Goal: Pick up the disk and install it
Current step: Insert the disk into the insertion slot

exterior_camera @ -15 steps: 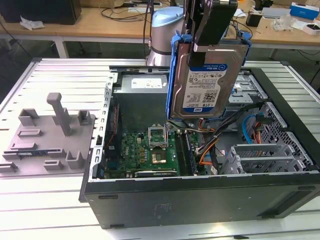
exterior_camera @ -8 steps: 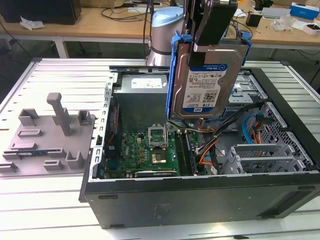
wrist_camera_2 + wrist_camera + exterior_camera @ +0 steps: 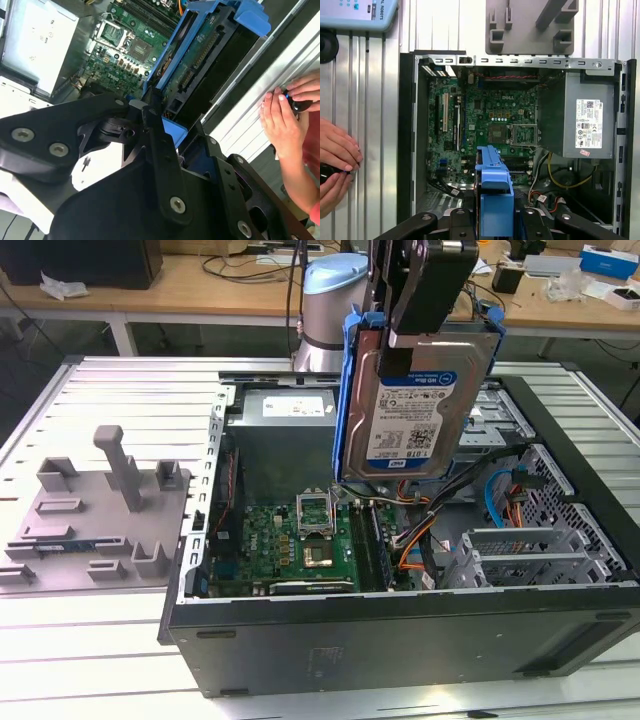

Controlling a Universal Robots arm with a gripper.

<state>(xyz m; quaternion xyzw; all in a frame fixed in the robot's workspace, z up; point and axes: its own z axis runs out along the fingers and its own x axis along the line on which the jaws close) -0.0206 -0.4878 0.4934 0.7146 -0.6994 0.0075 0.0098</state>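
Here we judge the step in hand to be carrying the disk [image 3: 415, 405] over the open computer case [image 3: 400, 635] toward its seat. Doing it well means holding the drive square, without swing, and clear of the loose cables [image 3: 492, 502] lying below it toward the exterior view's right. The gripper [image 3: 400, 340] is closed on the disk's upper edge, with its black fingers pinching it from both faces. The disk hangs upright beneath the gripper, its label facing the exterior camera, above the motherboard [image 3: 300, 535] and touching nothing inside the case. In the first wrist view the blue carrier [image 3: 495, 200] stands edge-on between the gripper's links, directly over the board. We cannot quite tell how deep the fingers bite, since the gripper's own body hides the contact, so we would treat the hold as modest and move gently. A person's hands [image 3: 335, 160] rest on the bench [image 3: 100, 660] just beside the case, which is another reason to go slowly.
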